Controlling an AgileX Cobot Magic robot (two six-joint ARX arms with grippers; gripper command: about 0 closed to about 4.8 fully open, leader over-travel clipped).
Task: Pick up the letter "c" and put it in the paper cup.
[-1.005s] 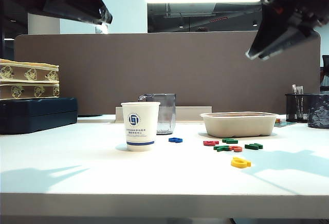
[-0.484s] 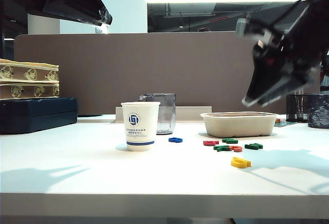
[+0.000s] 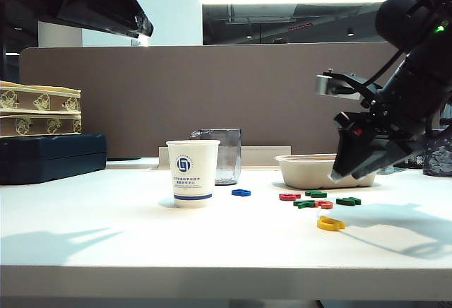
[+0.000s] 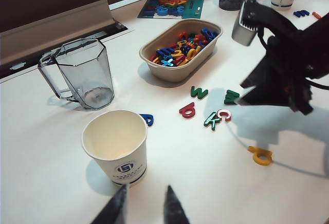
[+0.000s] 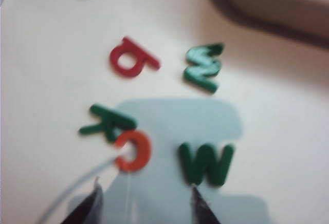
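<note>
Nearest to us on the white table point(image 3: 106, 230) lies a yellow ring-shaped letter piece point(image 3: 330, 223), alone and well apart from the rest. Behind it we find a loose cluster: the small flat orange-red letter "c" point(image 5: 133, 150) lies flat, touching a green letter "k" point(image 5: 107, 122) and just beside a dark green letter "w" point(image 5: 206, 163); a darker red letter point(image 5: 131, 58) and a second, paler green "w" point(image 5: 204, 66) lie a little farther back.

Our right gripper point(image 5: 146, 198) hovers above this cluster with its two fingertips spread apart and nothing between them; the orange-red "c" sits just ahead of the gap. In the exterior view this gripper point(image 3: 344, 174) hangs clear of the table on the right side.

The white paper cup with the blue square logo point(image 3: 193, 172) stands upright and empty to the left, well apart from the "c". Our left gripper point(image 4: 143, 208) hangs high above the table, well away from the cup, its fingertips parted and holding nothing.

A small blue letter point(image 3: 241, 192) lies beside the cup. Farther back stand a grey translucent plastic jug point(image 4: 80, 73) and a beige oval tray point(image 4: 178, 71) filled with mixed coloured letters.
</note>
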